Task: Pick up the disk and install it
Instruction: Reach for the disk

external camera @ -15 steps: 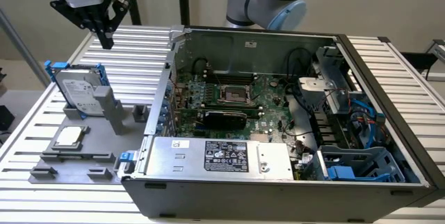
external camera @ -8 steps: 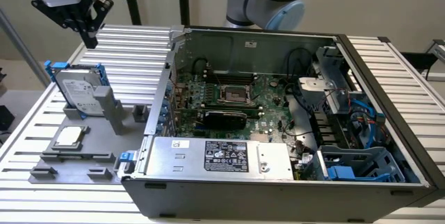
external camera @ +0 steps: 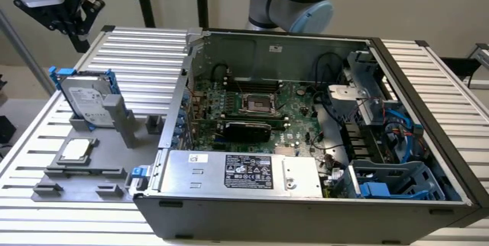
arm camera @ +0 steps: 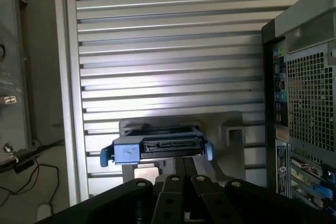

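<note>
- The disk (external camera: 86,96) stands on edge in a grey stand (external camera: 122,127) on the table (external camera: 145,43), on the exterior view's left, beside the open PC case (external camera: 306,214).
- In the wrist view the jaws are pinched shut, holding nothing. They're aimed at the disk's connector end and clear of it.
- Imo for a clean pick: square up with that thin edge and grab the blue frame, not the label.
- Count: one disk, one loose chip (external camera: 77,150), one case, one blue cage (external camera: 397,180).
</note>
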Controlling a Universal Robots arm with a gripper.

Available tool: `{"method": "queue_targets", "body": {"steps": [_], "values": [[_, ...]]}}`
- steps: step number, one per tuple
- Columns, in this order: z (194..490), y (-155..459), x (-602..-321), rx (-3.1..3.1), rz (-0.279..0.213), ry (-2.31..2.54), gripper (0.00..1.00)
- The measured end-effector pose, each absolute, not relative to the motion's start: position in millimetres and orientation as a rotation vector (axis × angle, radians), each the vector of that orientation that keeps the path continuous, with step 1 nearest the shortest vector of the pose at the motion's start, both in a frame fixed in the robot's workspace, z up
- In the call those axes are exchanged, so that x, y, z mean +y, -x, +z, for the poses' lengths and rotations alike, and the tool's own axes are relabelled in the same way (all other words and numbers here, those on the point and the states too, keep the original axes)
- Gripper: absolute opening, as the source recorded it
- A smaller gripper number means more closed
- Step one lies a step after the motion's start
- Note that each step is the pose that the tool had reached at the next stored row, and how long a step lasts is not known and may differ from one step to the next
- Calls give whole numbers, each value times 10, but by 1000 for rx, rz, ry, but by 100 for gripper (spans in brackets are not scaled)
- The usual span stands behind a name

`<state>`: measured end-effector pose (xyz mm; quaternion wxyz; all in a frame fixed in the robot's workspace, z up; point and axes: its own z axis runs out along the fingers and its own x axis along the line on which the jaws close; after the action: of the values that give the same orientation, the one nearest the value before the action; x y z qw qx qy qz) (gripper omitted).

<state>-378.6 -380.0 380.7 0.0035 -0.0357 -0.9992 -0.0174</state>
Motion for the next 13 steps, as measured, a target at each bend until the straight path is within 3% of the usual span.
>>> {"method": "queue_targets", "body": {"steps": [13], "values": [[3757,4285,-3729,-3109,-46,106,11]]}}
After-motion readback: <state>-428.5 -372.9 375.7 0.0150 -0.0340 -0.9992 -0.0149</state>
